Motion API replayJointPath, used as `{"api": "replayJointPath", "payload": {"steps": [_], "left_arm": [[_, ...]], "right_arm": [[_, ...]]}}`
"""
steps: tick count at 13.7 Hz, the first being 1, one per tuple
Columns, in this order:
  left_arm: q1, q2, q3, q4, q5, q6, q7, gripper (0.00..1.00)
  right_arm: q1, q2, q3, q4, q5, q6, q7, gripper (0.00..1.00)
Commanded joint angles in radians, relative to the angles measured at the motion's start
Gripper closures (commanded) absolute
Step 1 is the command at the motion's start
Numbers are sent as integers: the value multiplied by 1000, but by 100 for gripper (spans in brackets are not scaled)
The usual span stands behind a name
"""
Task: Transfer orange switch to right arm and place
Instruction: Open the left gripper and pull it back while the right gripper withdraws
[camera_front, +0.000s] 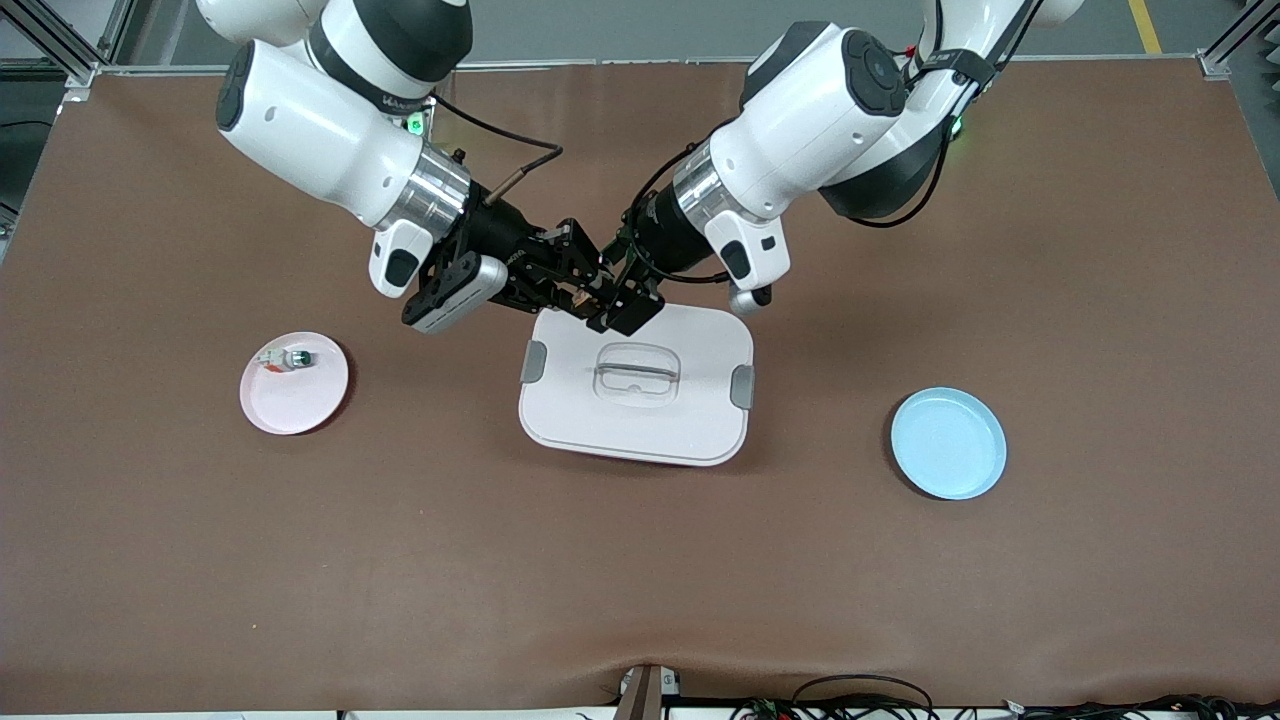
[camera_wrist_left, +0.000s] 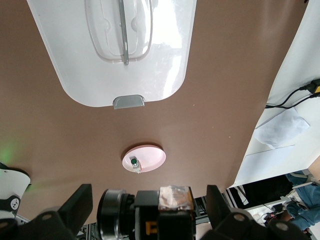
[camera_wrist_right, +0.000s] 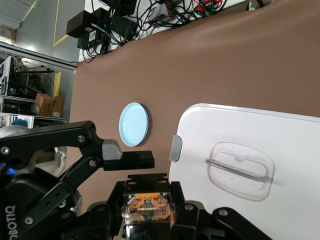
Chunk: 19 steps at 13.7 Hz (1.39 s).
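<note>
You had the orange switch (camera_wrist_right: 148, 209) up in the air over the edge of the white lidded box (camera_front: 640, 410) nearest the robots' bases, pinched in the right gripper (camera_front: 578, 296), whose jaws stood narrow on its sides. The left gripper (camera_front: 622, 306) sat right beside it with its fingers (camera_wrist_left: 76, 204) spread wide, holding nothing.

I judged the switch light, rigid and small enough to slip or twist, so you would want to keep the pads flat on its black body, not its clear top.

The front view hid the switch among the fingers. The right wrist view showed its orange centre and the blue plate (camera_wrist_right: 133, 124). The left wrist view showed the pink plate (camera_wrist_left: 145, 157) with its small white, green and red piece (camera_wrist_left: 135, 163).
</note>
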Motion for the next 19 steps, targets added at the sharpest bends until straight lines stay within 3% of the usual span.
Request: {"api": "replayJointPath", "payload": {"steps": [1, 7, 10, 16, 19], "left_arm": [[-3, 8, 4, 14, 20, 2, -2, 0], [39, 9, 5, 0, 115, -15, -2, 0], [78, -3, 5, -46, 151, -31, 42, 0], [230, -107, 4, -129, 169, -280, 282, 0], [308, -153, 5, -178, 172, -337, 495, 0]], "right_arm": [[-4, 13, -1, 25, -38, -18, -6, 100], [-62, 14, -5, 22, -169, -128, -339, 100], [-90, 14, -5, 23, -348, -204, -410, 100], [-180, 25, -5, 10, -567, -366, -701, 100], [-228, 27, -5, -24, -585, -364, -852, 100]]}}
